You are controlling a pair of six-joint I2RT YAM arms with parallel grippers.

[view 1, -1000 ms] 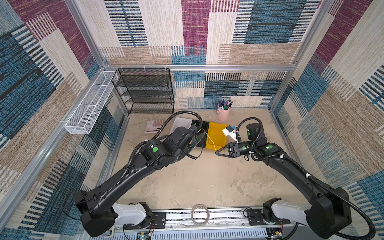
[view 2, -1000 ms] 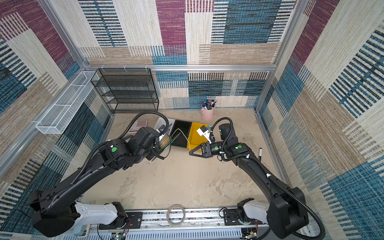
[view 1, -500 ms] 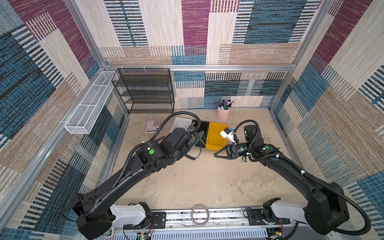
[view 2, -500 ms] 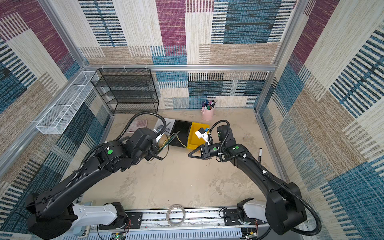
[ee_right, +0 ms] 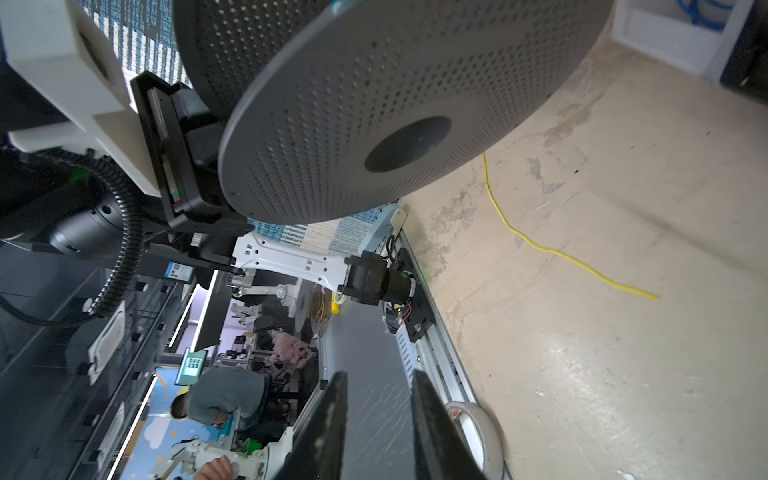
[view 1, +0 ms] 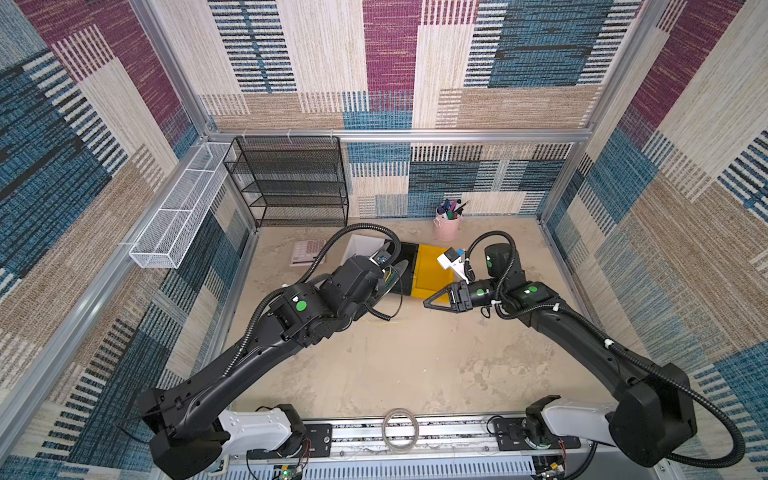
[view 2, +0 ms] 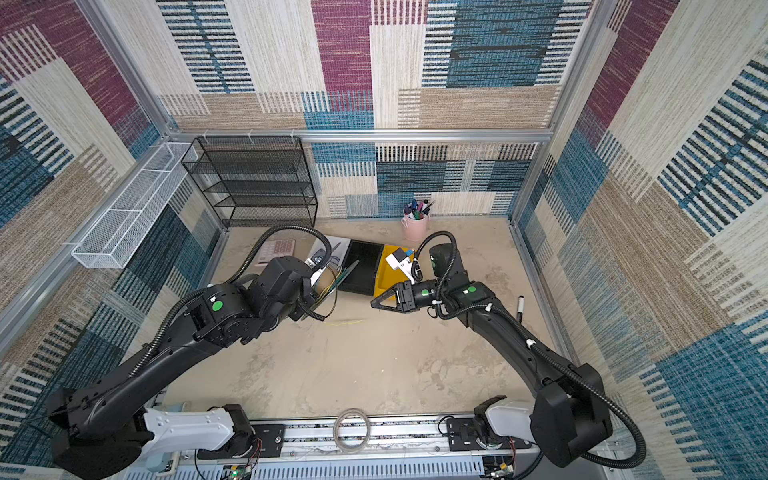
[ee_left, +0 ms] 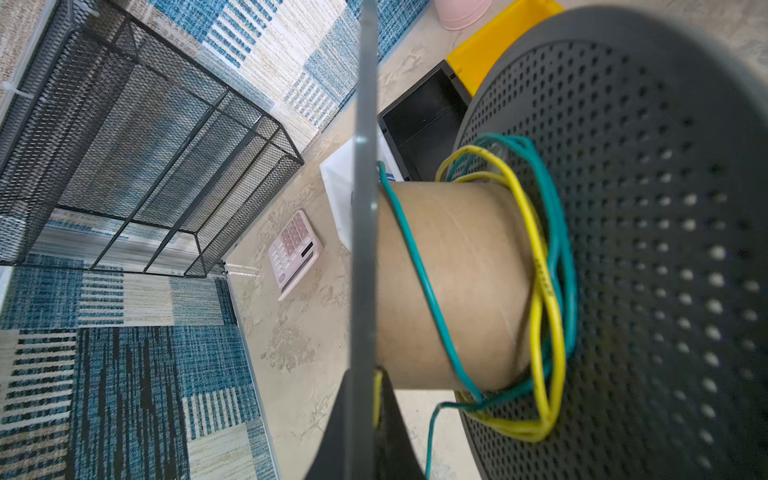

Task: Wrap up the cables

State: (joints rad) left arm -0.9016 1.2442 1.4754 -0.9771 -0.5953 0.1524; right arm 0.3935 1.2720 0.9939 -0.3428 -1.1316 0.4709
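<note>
Tabletop (view 1: pixel 395 365): cables (ee_left: pixel 542 291) circle spool (ee_left: pixel 457 270) in left gripper (ee_left: pixel 363 403).

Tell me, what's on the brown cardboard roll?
Loose loops of the yellow cable and the teal cable sit around the cardboard roll, bunched against the grey holed disc. The roll's far side is hidden, so the loops there can't be seen.

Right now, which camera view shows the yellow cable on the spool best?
The left wrist view: the yellow cable lies in loose loops round the spool core, seen close up. The right wrist view shows only its loose tail on the table. In both top views it is a faint line.
</note>
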